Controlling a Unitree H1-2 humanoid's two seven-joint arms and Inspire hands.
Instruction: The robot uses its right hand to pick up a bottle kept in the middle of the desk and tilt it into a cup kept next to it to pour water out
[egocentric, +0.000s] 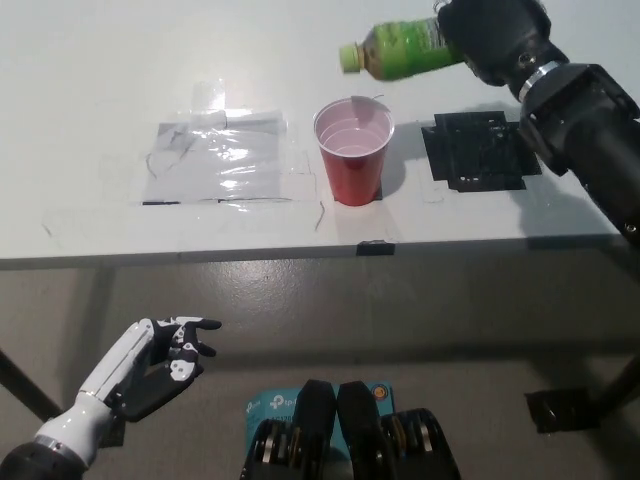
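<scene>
One bottle (397, 49) lay nearly level in my right hand (490, 35), fingers wrapped around its base, its capped neck at eleven o'clock above the cup (354, 150), clear of the rim so nothing spilled. My left hand (160, 362) hung below the desk (100, 80), fingers loosely spread.

Bottle (398, 49) rear half hidden inside right hand (492, 37); hand's top cut by frame edge.
</scene>
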